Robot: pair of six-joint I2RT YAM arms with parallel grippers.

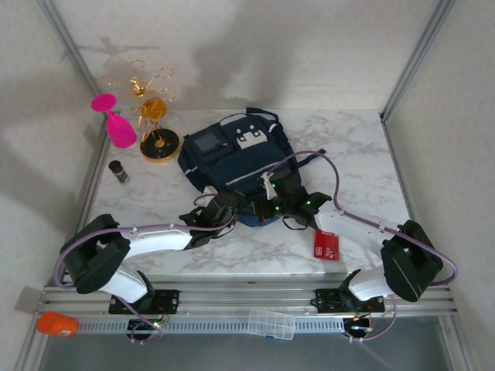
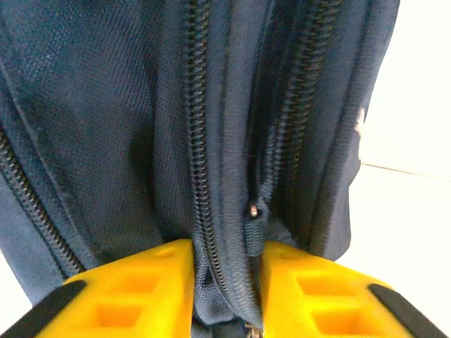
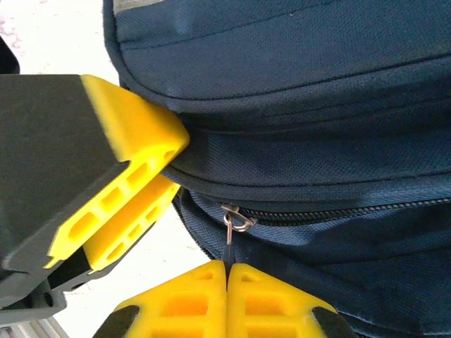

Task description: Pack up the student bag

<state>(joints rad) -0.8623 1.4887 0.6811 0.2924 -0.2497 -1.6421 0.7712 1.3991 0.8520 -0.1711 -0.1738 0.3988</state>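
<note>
R pincer [image 3: 227, 271] is gripping w/ fingers pressed together, clamped on the thin metal zip pull [image 3: 230, 229] at the student bag's [image 1: 232, 154] near end, i.e. the end facing the arm bases. L pincer [image 2: 225, 250] is sitting just beside it on that same end. Its fingers are a bit apart, w/ a fold of bag fabric + zip tape filling the gap, so it's reading as pinching the bag, not hanging free. A 2nd slider [image 2: 252, 220] is dangling right at that gap; can't tell if it's caught in the grip.

Bag is lying flat mid-surface [image 1: 363, 154], front panel up. Its long axis is running from the arm-side end toward the far wall, so the whole body is stretching away ahead of both pincers.

Key relation: the closed zip track is running crosswise to the R pincer, heading off along the bag's edge, not away from the bag. So the next move is prob. R dragging the pull sideways along that line while L is bracing the fabric. R arm is the nearer one, already on the pull. Risk: the small pull slipping out.
</note>
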